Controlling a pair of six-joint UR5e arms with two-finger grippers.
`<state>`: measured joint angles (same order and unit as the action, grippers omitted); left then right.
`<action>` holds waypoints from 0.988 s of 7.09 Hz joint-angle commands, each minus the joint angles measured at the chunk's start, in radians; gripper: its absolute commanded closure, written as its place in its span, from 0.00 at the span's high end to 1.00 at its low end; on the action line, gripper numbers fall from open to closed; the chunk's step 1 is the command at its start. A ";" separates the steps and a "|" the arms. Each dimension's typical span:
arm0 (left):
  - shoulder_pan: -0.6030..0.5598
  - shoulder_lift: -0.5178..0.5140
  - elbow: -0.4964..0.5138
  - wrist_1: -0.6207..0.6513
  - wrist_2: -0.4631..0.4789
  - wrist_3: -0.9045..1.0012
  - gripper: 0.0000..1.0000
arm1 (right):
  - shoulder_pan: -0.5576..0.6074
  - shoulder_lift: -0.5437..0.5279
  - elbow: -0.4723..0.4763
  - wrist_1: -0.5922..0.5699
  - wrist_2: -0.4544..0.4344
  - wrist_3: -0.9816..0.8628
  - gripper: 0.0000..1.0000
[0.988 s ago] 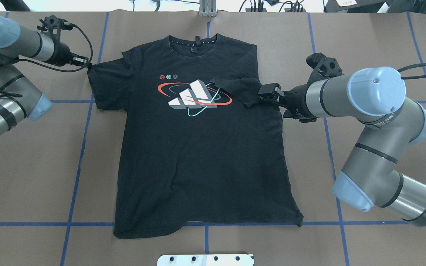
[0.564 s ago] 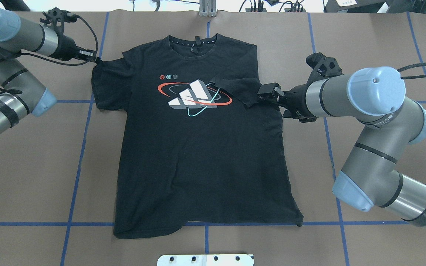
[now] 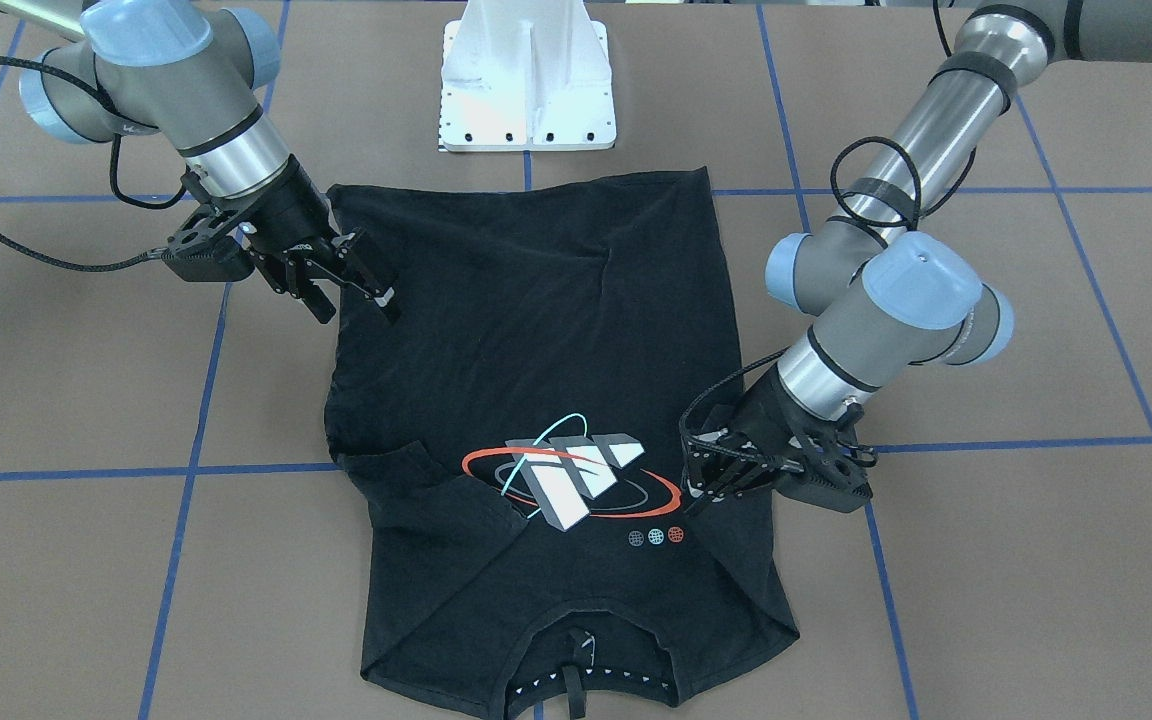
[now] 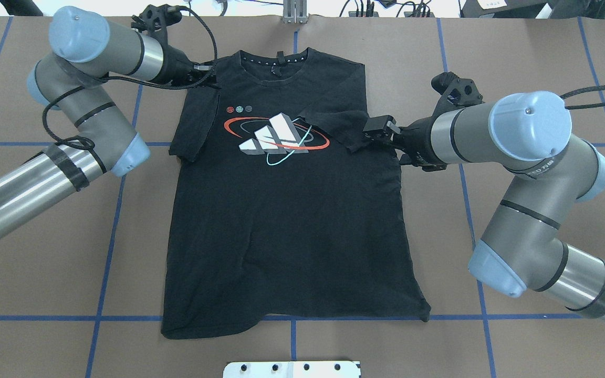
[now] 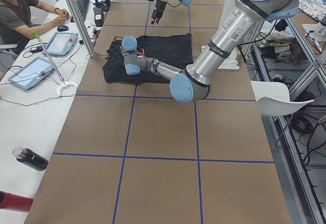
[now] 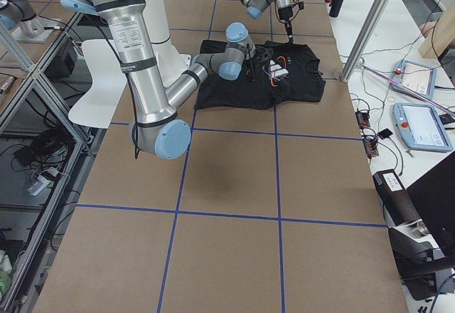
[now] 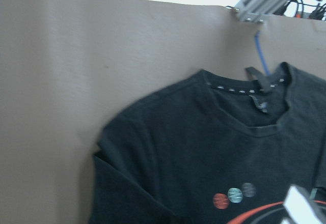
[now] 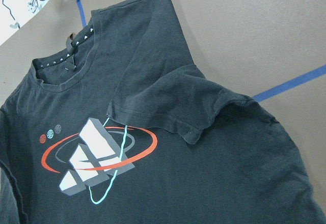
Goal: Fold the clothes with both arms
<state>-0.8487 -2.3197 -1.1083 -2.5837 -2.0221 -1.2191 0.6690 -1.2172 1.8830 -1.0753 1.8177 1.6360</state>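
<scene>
You had the black T-shirt (image 4: 292, 236) lying flat, chest up, on the brown table (image 4: 45, 252), collar away from the robot. Its chest graphic (image 4: 276, 137) showed three grey-white blocks ringed by red and cyan ellipses, with three small dots (image 4: 239, 109), red, teal and grey, above it. The white marks inside the collar (image 4: 276, 62) were too small to read. Your left gripper (image 4: 213, 83) was pinched on the left sleeve (image 4: 195, 123), which was folded inward onto the chest. Your right gripper (image 3: 358, 308) hung with fingers apart near the right sleeve (image 4: 334, 126), which lay folded over the graphic's edge.
</scene>
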 commanded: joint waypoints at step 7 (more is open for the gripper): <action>0.051 0.316 -0.482 0.017 -0.010 -0.153 0.96 | -0.101 -0.014 0.082 -0.190 -0.011 0.301 0.99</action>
<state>-0.7994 -2.1075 -1.4609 -2.5675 -2.0072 -1.3196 0.6192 -1.2192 1.9396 -1.1974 1.8174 1.8374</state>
